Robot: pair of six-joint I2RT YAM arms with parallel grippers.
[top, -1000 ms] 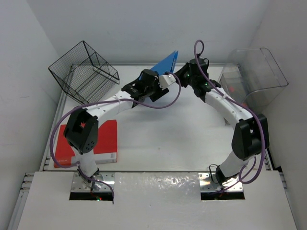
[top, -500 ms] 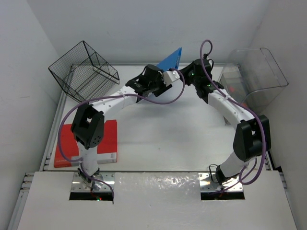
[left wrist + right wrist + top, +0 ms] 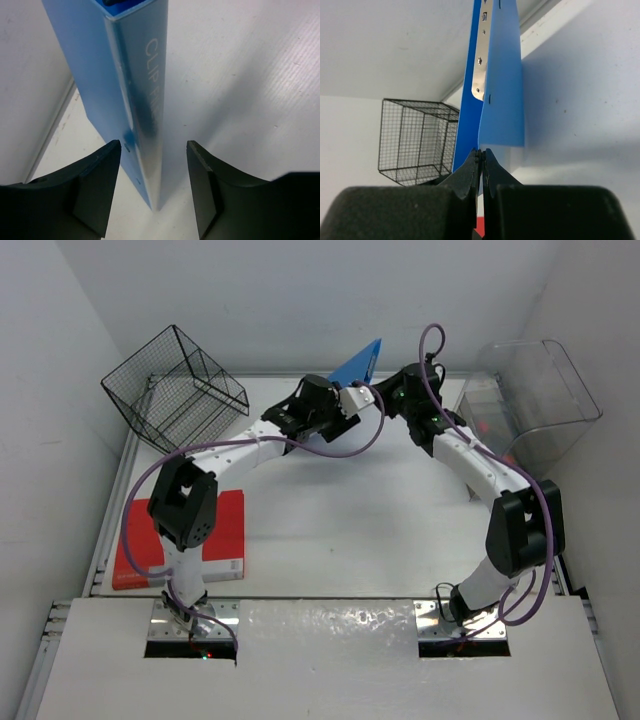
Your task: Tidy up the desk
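Top external: high behind the arm bases, looking down toward 12 o'clock, far enough to take in the whole surface [image 3: 340,530]. Left wrist: very close, sighting past the left fingers [image 3: 97,185] onto the blue file [image 3: 135,85]. Right wrist: equally close, sighting along the right fingers [image 3: 470,175]. Shared by all three: the file, at 12 o'clock overhead. Shared by overhead and right wrist: the wire basket [image 3: 175,385].

Lab test cell: white walls [image 3: 300,290] enclosing robot desk [image 3: 350,530].

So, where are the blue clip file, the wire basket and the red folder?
blue clip file [image 3: 142,100]: left wrist view, its spine.
wire basket [image 3: 175,390]: top view, mesh wall.
red folder [image 3: 228,532]: top view, right part.
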